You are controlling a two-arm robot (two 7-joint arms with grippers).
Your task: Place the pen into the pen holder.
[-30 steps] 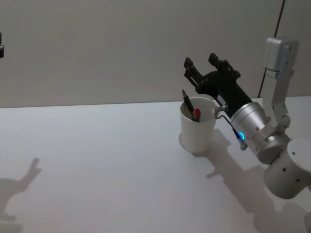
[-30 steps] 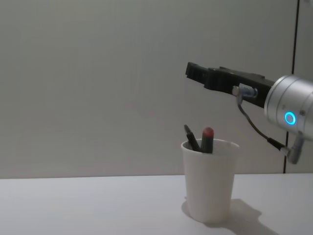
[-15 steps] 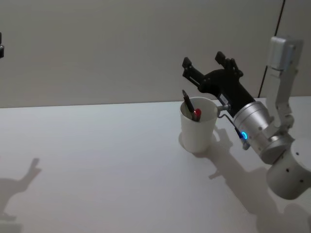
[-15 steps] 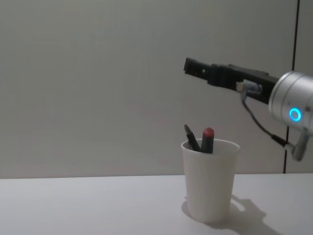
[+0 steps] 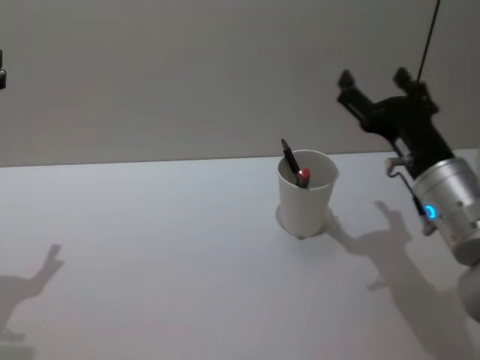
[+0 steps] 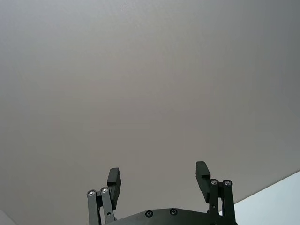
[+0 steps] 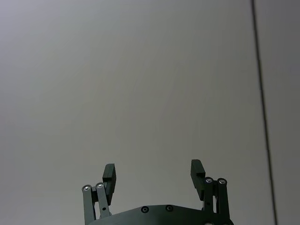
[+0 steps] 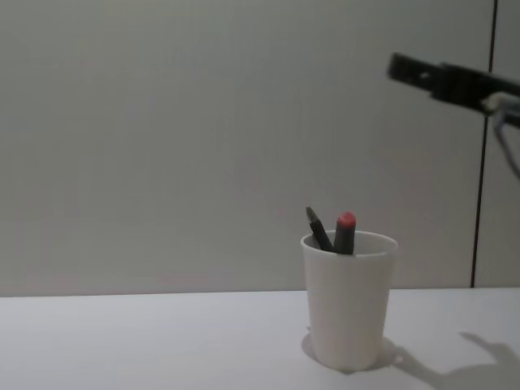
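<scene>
The pen holder (image 5: pixel 306 196) (image 8: pixel 348 301), a white paper cup, stands upright on the white table. Two pens stick out of its rim: a black one (image 5: pixel 289 160) (image 8: pixel 318 229) leaning toward my left and one with a red end (image 5: pixel 304 176) (image 8: pixel 345 231). My right gripper (image 5: pixel 373 79) (image 7: pixel 153 176) is open and empty, raised well above the table to the right of the cup and pointing at the wall. In the chest view its fingers (image 8: pixel 416 71) reach in from the upper right. The left gripper (image 6: pixel 159 178) is open and empty, facing a bare wall.
The white table (image 5: pixel 150 255) spreads wide to the left and front of the cup. A grey wall (image 8: pixel 162 122) runs behind it, with a dark vertical seam (image 8: pixel 483 162) at the right. The right arm's silver wrist (image 5: pixel 450 199) hangs above the table's right side.
My right gripper has drawn back from above the cup, moving right and upward, still open. The cup and both pens have stayed put.
</scene>
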